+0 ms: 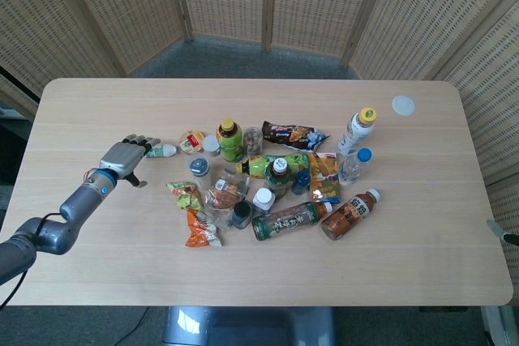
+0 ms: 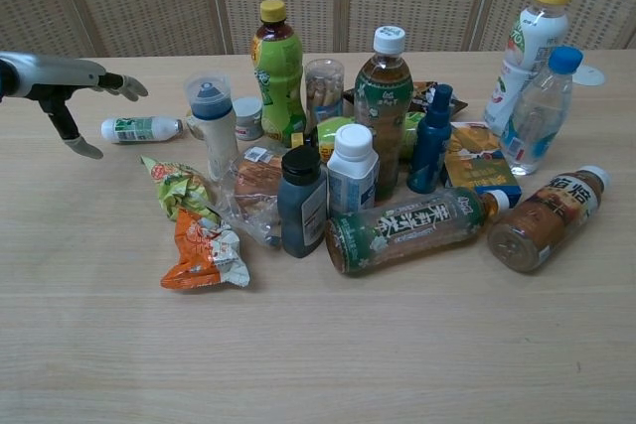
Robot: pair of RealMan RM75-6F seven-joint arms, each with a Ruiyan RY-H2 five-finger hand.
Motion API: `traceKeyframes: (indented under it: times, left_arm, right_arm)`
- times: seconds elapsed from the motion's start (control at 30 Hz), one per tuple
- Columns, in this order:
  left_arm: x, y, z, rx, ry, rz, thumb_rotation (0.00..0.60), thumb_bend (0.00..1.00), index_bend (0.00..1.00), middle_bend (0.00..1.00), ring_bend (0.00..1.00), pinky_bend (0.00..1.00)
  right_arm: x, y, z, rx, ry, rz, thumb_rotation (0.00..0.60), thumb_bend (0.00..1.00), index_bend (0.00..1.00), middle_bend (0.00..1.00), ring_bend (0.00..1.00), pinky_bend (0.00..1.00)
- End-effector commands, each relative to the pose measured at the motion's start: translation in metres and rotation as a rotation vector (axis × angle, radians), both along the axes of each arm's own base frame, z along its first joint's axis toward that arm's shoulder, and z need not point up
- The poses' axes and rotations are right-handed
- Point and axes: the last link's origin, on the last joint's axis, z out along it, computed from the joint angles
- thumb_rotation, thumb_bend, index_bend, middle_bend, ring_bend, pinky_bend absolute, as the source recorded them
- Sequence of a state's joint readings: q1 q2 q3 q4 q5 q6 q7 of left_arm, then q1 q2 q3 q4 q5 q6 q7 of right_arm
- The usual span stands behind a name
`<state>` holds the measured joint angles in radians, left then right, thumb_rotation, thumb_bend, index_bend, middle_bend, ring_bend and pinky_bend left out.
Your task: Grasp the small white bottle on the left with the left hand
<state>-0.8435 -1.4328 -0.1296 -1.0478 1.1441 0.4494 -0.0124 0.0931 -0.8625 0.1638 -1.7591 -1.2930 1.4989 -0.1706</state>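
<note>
The small white bottle (image 2: 140,128) with a green label lies on its side at the left of the clutter; in the head view most of it shows past my fingers. My left hand (image 2: 66,79) hovers over its left end, fingers stretched out flat above it and thumb hanging down beside it, holding nothing. From the head view the left hand (image 1: 125,158) covers only the left end of the bottle. Only a sliver of my right hand (image 1: 504,236) shows at the table's right edge.
Right of the bottle stands a blue-capped cup (image 2: 210,121) and a small white jar (image 2: 247,116). Behind them is a crowd of upright and lying bottles, such as the green one (image 2: 277,71), plus snack packs (image 2: 199,250). A white disc (image 1: 403,105) lies far right.
</note>
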Motion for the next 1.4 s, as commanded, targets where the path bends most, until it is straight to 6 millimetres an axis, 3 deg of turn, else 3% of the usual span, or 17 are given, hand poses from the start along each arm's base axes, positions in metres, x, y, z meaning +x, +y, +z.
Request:
traceKeyframes:
  times: [0.03,0.67,1.13,1.4]
  left_arm:
    - [0.003,0.007,-0.012,-0.015,0.006,0.012,0.600,0.26,0.00,0.00,0.00,0.00]
    - [0.009,0.021,-0.042,-0.043,0.013,0.043,0.600,0.26,0.00,0.00,0.00,0.00]
    - [-0.007,-0.011,-0.027,-0.076,-0.003,0.026,0.600,0.26,0.00,0.00,0.00,0.00]
    - [-0.017,-0.027,-0.011,-0.007,-0.054,0.005,0.600,0.26,0.00,0.00,0.00,0.00]
  right_arm:
    - [-0.002,0.003,0.002,-0.008,-0.001,-0.010,0.511,0.03,0.00,0.00,0.00,0.00]
    - [-0.008,0.014,0.008,-0.036,0.010,-0.046,0.514,0.03,0.00,0.00,0.00,0.00]
    - [-0.006,0.012,0.005,-0.027,-0.002,-0.024,0.511,0.03,0.00,0.00,0.00,0.00]
    - [-0.006,0.012,0.005,-0.025,-0.007,-0.022,0.513,0.03,0.00,0.00,0.00,0.00]
